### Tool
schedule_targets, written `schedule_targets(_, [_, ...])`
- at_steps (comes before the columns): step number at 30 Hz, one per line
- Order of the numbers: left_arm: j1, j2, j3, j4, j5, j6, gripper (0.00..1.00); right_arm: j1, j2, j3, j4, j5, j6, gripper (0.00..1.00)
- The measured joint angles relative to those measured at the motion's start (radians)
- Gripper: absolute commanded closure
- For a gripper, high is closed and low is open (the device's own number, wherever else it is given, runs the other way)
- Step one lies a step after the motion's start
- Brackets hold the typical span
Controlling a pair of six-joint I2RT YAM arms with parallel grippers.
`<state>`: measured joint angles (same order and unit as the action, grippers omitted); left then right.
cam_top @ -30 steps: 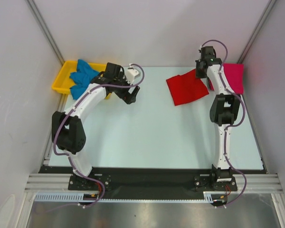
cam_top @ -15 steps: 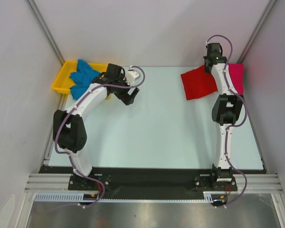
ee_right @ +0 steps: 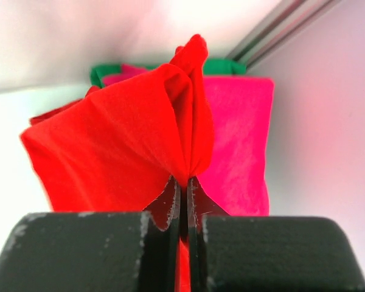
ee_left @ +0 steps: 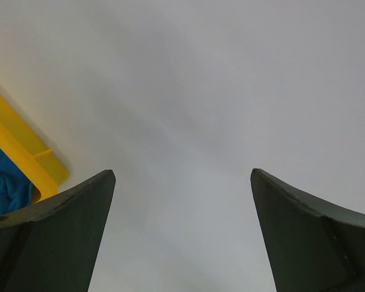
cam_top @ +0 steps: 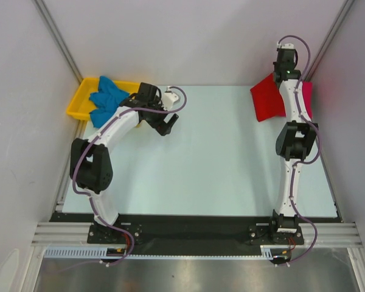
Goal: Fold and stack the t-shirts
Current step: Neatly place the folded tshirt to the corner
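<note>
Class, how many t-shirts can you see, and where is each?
4. Red t-shirt: gripped by the right pincer. Pink t-shirt: far right table corner. Green t-shirt: only an edge, beyond the pink. Blue t-shirt: in the yellow tray. Others may be hidden.

The right gripper, pinched on the bright red cloth t-shirt, has travelled from the far middle-right of the pale table towards the far right corner, and its arm now stretches out straighter and farther. The red shirt has gone with it. A second ago it lay spread left of the arm, well clear of the magenta-pink t-shirt. Now it is bunched at the grip, looks smaller from above, and overlaps the pink shirt's left part, so less pink shows.
</note>
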<state>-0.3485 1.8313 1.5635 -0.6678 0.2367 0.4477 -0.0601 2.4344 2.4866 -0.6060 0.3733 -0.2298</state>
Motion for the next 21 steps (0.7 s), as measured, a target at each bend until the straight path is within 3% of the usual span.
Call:
schedule_targets(14, [0.000, 0.032, 0.000, 0.000, -0.026, 0.009, 0.00, 0.001, -0.094, 0.047, 0.014, -0.003, -0.007, 1.00])
schedule_targets(21, [0.000, 0.034, 0.000, 0.000, -0.045, 0.025, 0.00, -0.048, -0.095, 0.027, 0.011, -0.094, -0.007, 1.00])
